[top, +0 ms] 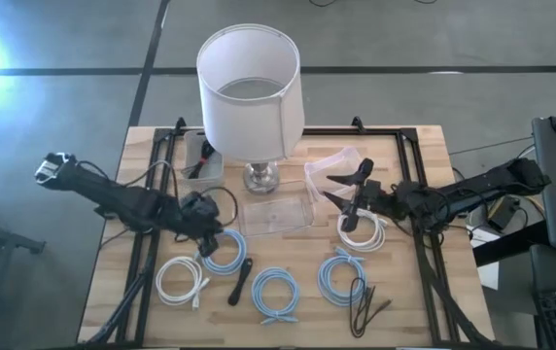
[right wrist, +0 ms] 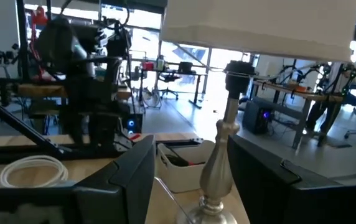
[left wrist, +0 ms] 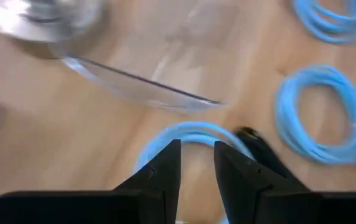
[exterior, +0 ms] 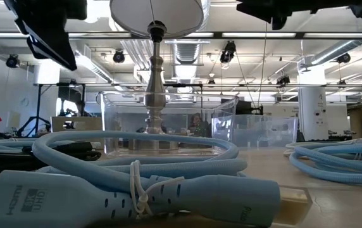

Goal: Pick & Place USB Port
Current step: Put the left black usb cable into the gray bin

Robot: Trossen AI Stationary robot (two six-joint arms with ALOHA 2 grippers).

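I use a clock laid on the table, with the lamp base in the middle and 12 at the far edge.

Nearest, at the front edge, I count one thin black cable [top: 361, 306] at 5 o'clock. There is also one white coil [top: 181, 282] at 7 o'clock.

There are three blue coils in all. One blue coil [top: 278, 292] lies at 6 o'clock and a second blue coil [top: 341, 277] lies at 5 o'clock. The third blue coil [top: 225, 248] lies at 7 o'clock, right under my left gripper [left wrist: 196, 168]. Its jaws are open just a little and hold nothing.

The black USB piece [top: 241, 281] lies flat on the wood at 7 o'clock, just beside that third coil.

A second white coil [top: 361, 231] sits at 4 o'clock. My right gripper [right wrist: 193, 180] hangs just above it with its jaws about half open and nothing in them.

I count three clear boxes. The flat tray [top: 276, 214] at 6 o'clock shows only wood through it. I cannot tell what is in the clear tub [top: 331, 165] at 3 o'clock. The small bin [top: 203, 157] at 10 o'clock has something dark inside.

The one lamp [top: 249, 92] has a white shade.
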